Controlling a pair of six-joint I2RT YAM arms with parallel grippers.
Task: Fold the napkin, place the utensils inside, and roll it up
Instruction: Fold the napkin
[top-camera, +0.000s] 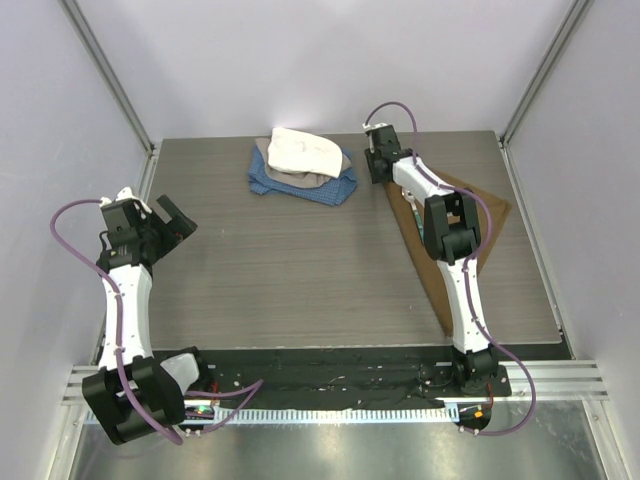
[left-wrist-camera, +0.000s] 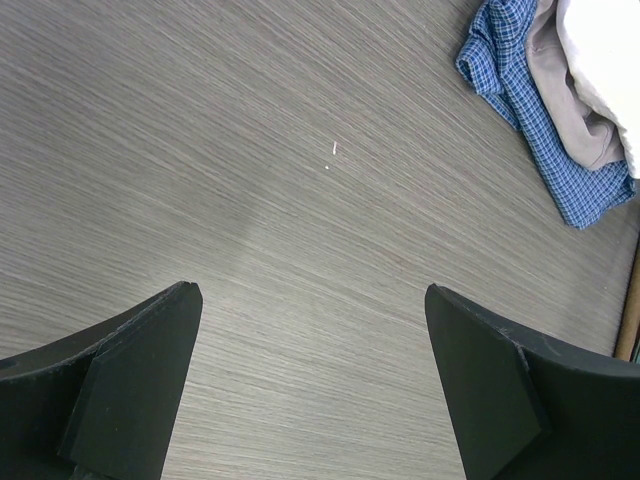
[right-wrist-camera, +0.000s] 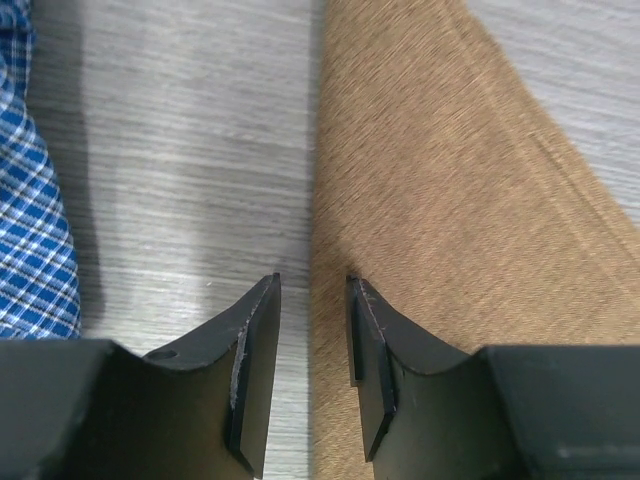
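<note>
R gripper (right-wrist-camera: 311, 290), jaws a narrow gap apart, nothing visibly pinched, straddles napkin (right-wrist-camera: 450, 200) edge w/ cloth spreading to its right: likely risk is nipping just the hem & slipping off; L gripper (left-wrist-camera: 312, 295) gapes wide, holding nothing.

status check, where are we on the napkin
Left gripper wide open over bare table. Right gripper fingers close together over napkin edge, no grip seen. Spoon not seen. Blue checked cloth close beside.

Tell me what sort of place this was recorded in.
Probably a lab robot cell: plain panel walls enclose a wood-grain table, with the left arm and right arm on a metal rail.
</note>
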